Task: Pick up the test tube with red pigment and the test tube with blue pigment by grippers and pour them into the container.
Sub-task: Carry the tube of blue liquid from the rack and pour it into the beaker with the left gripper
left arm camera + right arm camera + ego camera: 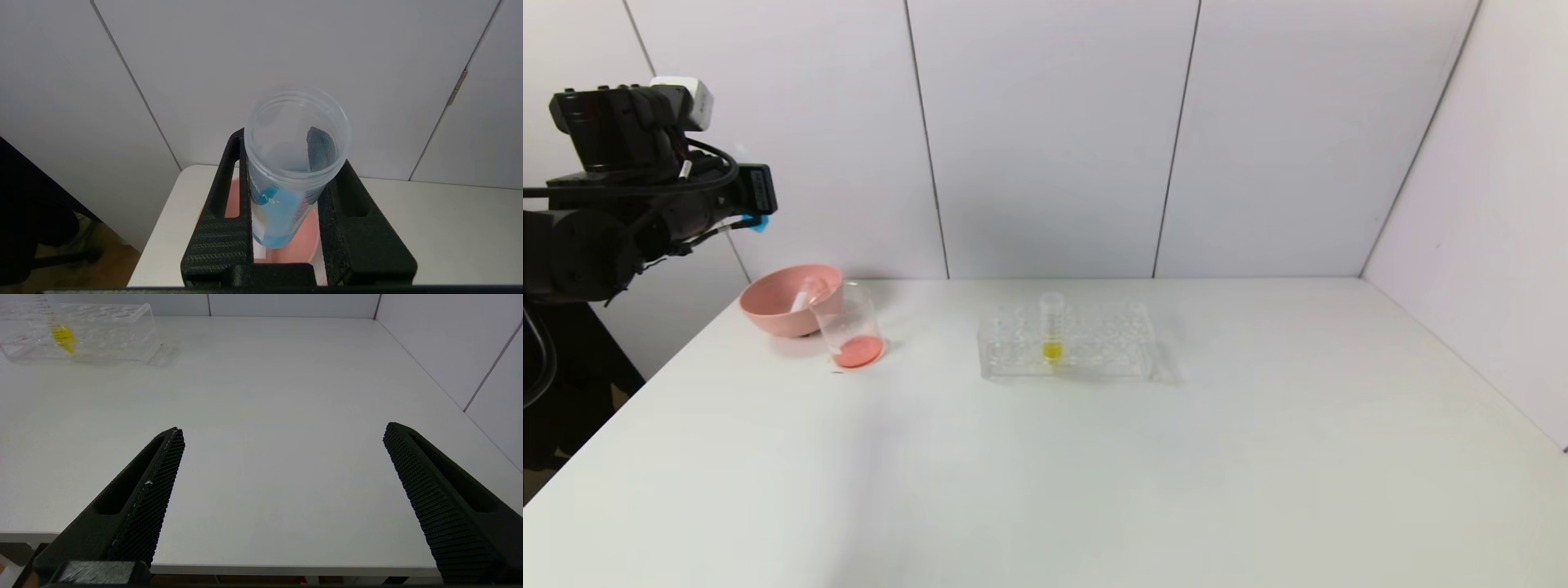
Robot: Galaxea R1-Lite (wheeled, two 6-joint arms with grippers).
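The blue tube sat clamped in the left tool, raised above the pink bowl beside the beaker already holding red — tipped off-line, its blue would likely miss into the bowl — while the right tool gaped empty over the table.

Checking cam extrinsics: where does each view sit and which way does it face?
Head: high, looking down at the white table; left arm raised at far left.
Left wrist: behind the left pincer, shut on the test tube with blue pigment, above the pink bowl.
Right wrist: low at the table's near edge, right pincer open.
Shared: head and right wrist both see the tube rack with the yellow tube.
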